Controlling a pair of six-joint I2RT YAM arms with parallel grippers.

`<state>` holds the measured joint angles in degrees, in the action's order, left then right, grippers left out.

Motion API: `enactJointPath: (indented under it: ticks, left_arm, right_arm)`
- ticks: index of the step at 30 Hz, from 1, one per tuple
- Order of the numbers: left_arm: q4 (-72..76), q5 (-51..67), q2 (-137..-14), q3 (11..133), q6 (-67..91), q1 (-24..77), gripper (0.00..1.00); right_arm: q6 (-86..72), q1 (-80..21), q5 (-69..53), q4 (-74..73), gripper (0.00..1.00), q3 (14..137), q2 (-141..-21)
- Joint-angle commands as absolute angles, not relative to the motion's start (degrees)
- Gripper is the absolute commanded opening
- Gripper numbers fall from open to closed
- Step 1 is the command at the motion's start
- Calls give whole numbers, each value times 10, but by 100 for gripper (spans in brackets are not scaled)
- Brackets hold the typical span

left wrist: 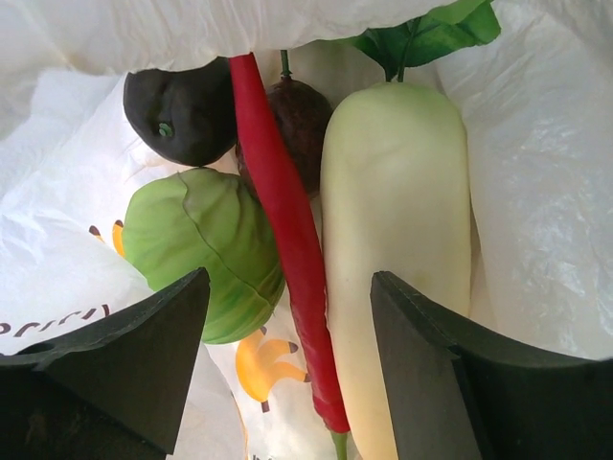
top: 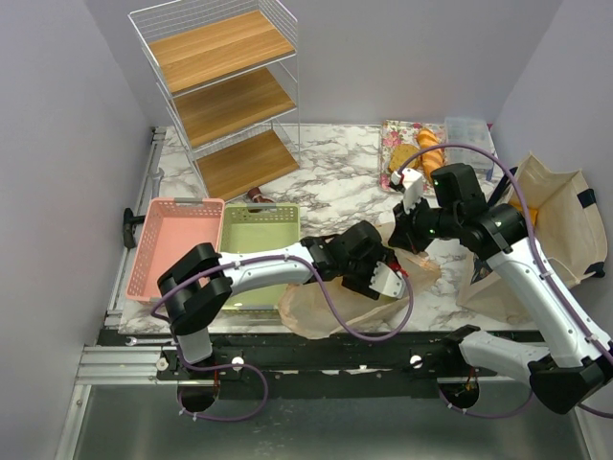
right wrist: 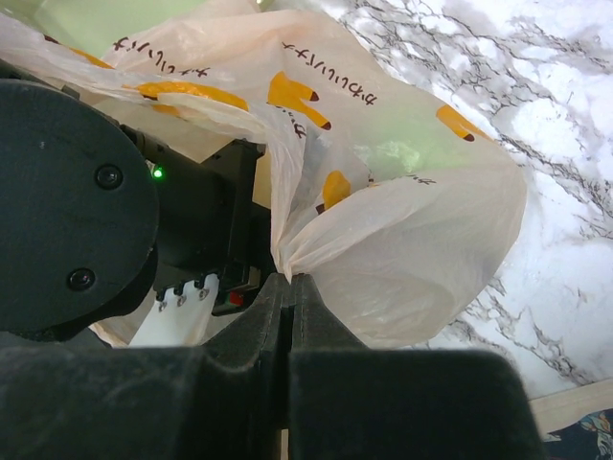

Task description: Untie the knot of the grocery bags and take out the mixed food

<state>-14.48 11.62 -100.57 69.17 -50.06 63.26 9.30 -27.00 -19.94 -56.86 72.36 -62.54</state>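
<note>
Looks roughly midway
Untying judged done on the grocery bag (right wrist: 421, 211) at centre front of the marble surface (top: 335, 192): open mouth, no tie visible in either wrist view
Pinching a gathered fold of that bag's plastic with the right tool (right wrist: 289, 287), pressed together on the film, holding the mouth up
Reaching into the opening with the left tool (left wrist: 287, 311), spread wide, gripping nothing
Not yet out, all packed together inside the bag:
- green round vegetable (left wrist: 196, 249) on the left, touching the chilli
- long red chilli (left wrist: 283, 211) down the middle, running between the spread jaws
- pale long radish (left wrist: 397, 249) on the right, against the chilli
- two dark maroon balls (left wrist: 182, 110) at the far end, one either side of the chilli's tip

Also seeing the same bag's tan film (top: 311, 311) lying flat under the left arm near the front edge
Golden bread rolls (top: 428, 151) on a patterned tray (top: 395, 129) at back right, outside any bag
No snack packets made out anywhere

Left to do, as a judgement: close on one item (chilli best lined up), lift clear, repeat for the other four, then deal with the emptied bag
Worth watching for thin film getting caught along with the food
</note>
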Motion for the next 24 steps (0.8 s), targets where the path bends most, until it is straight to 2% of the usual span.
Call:
enactJointPath:
  ticks: [1, 5, 9, 14, 24]
  left_arm:
    - [-260, 131, -1039, 643, -488, 633, 70]
    - [-242, 128, -1003, 603, -488, 641, 62]
    - [-258, 135, -998, 598, -476, 647, 59]
    - [-274, 125, -1034, 628, -458, 644, 69]
    - [-278, 113, -1082, 670, -431, 632, 71]
  right_arm:
    - [112, -272, -182, -587, 1, 725, -628]
    - [118, -272, -181, -594, 1, 722, -624]
    - [122, -272, -180, -593, 1, 718, -622]
    - [126, -272, -184, -591, 1, 717, -626]
    - [131, -272, -186, -597, 1, 709, -622]
